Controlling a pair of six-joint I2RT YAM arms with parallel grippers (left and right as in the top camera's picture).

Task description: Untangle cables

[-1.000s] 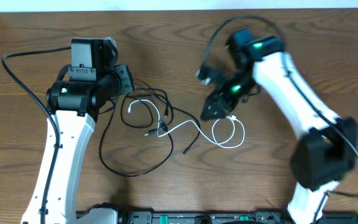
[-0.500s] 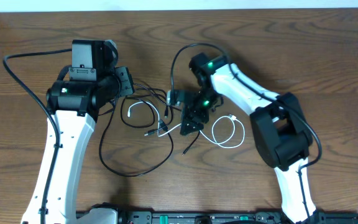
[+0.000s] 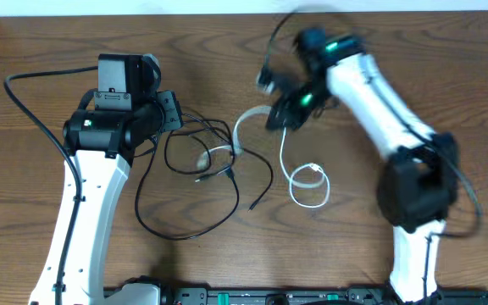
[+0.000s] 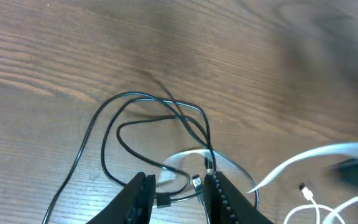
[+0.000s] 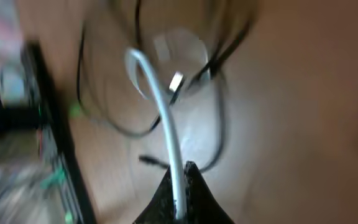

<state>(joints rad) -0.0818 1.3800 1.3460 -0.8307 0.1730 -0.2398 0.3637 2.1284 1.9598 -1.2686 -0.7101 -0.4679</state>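
Cables (image 3: 216, 169) overhead: the right gripper (image 3: 280, 119), wide open a second ago, now pinches the white cable (image 3: 239, 129) and has swung up and back from the knot, stretching a white arc off the table (image 3: 447, 68). That should start drawing white out of the black cable (image 3: 176, 237), whose loops lie left of centre.

Left wrist: the left gripper (image 4: 179, 199) stands slightly parted, straddling thin black loops (image 4: 135, 94) and a plug, clamping nothing visibly.

Right wrist, blurred: the closed fingertips hold the white cord (image 5: 160, 106), which curves away towards dark strands.
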